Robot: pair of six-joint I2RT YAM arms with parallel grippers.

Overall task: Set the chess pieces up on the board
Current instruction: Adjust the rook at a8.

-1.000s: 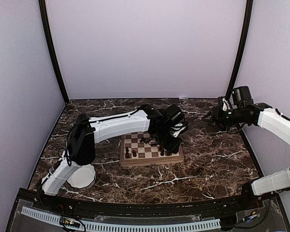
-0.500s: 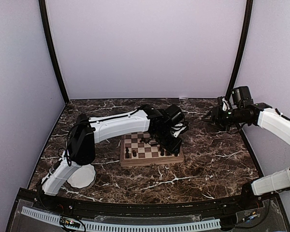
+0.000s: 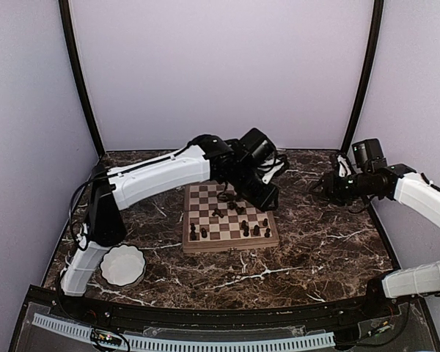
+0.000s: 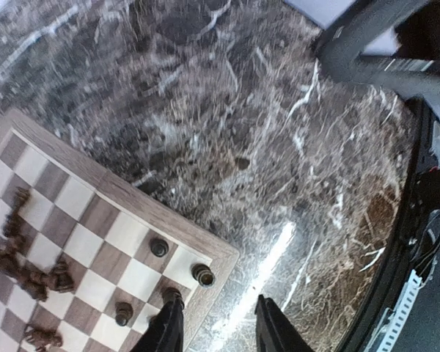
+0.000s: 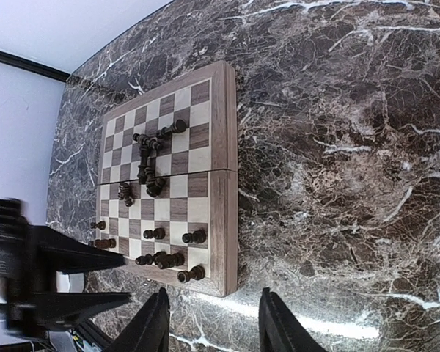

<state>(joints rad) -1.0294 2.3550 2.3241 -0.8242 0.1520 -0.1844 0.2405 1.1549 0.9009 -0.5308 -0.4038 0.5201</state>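
Observation:
The board lies mid-table, with standing chess pieces along its near rows and a heap of toppled ones in the middle. My left gripper hangs above the board's near right part. In the left wrist view it is open and empty over the board's corner, next to an upright piece. My right gripper is off to the right of the board. In the right wrist view it is open and empty over bare marble, with the board and pieces ahead of it.
A white scalloped bowl sits at the near left beside the left arm's base. The dark marble tabletop is walled at the back and sides, with black corner posts.
My left gripper has lifted off the board's near right squares, moved back and opened. The left arm's elbow swung left, uncovering the bowl. The right gripper shifted slightly right and narrowed a little.

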